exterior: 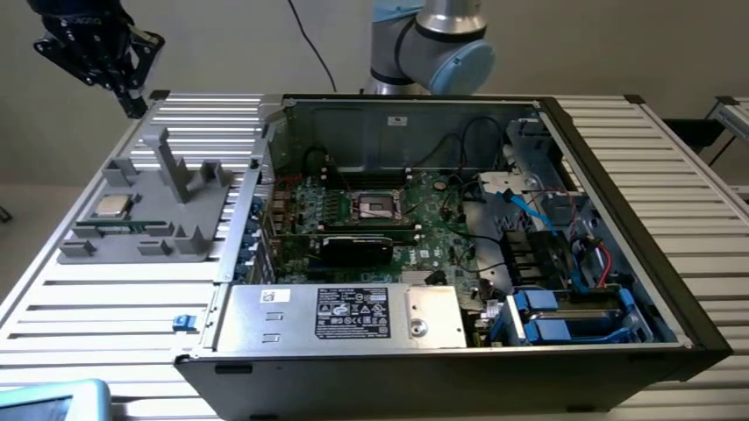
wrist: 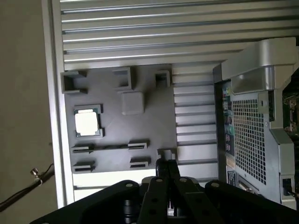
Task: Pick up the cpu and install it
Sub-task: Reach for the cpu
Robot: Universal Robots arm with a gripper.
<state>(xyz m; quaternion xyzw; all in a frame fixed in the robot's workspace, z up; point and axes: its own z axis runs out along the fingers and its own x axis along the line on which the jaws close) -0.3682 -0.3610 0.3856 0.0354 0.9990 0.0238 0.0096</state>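
Black and shut tight, the gripper [exterior: 133, 105] hangs in the air over the far corner of the slatted metal table [exterior: 94, 316] at the exterior view's left, its fingers [wrist: 163, 173] pressed together on nothing (in the wrist view they read as one narrow dark tip). Below it and nearer the camera lies a grey holder plate [exterior: 140, 230] with upright posts. The cpu [exterior: 114, 206] rests flat in a square nest on that plate, silvery top up, well apart from the gripper; the wrist view shows it pale inside its framed nest. Just right of the plate stands the open computer case [exterior: 609, 175], with the green motherboard [exterior: 445, 219] inside and the black socket frame [exterior: 377, 206] near the board's middle. A silver labelled power supply box [exterior: 339, 313] lies along the case's near edge, and blue drive brackets [exterior: 550, 316] sit at the exterior view's right.
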